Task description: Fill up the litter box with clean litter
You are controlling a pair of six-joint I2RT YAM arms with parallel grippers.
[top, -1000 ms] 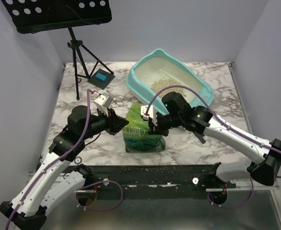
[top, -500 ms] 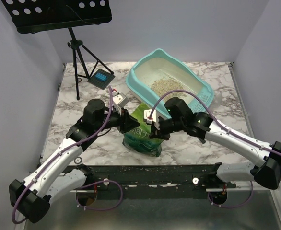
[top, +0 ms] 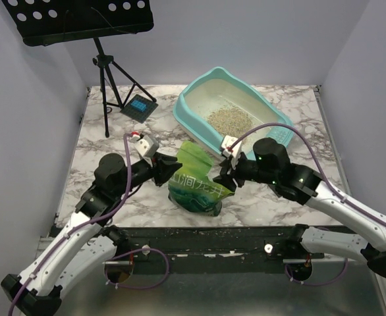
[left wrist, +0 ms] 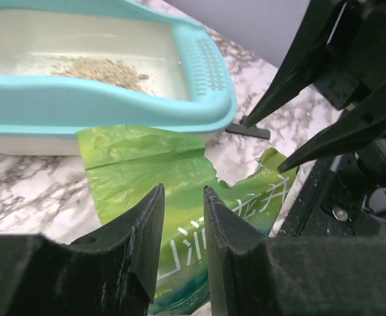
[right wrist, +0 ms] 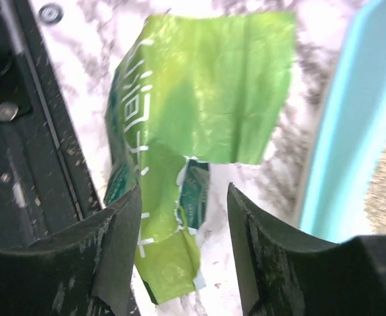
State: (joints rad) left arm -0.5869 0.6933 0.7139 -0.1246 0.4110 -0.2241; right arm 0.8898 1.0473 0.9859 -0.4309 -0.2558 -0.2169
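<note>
The turquoise litter box [top: 192, 112] stands at the back of the table, with a small pile of beige clean litter [top: 229, 120] on its off-white floor. A torn green foil bag [top: 196, 183] stands upright on the marble just in front of it. My left gripper [top: 173, 174] hovers at the bag's left edge, jaws a little apart with nothing between them [left wrist: 183, 197]. On the bag's right side my right gripper [top: 218, 178] is wide open and empty above the bag [right wrist: 206, 112]. The box rim [left wrist: 114, 105] and litter [left wrist: 101, 66] show beyond the bag [left wrist: 147, 164].
A black music stand on a tripod [top: 107, 79] stands at the back left, with a small black device with a blue screen [top: 139, 106] beside its feet. A black rail [top: 199, 240] dusted with stray granules runs along the near edge. Side walls close in the table.
The right gripper has opened and let go of the bag's top. The bag still stands on the table. The right gripper has drawn back from it, to the right.
</note>
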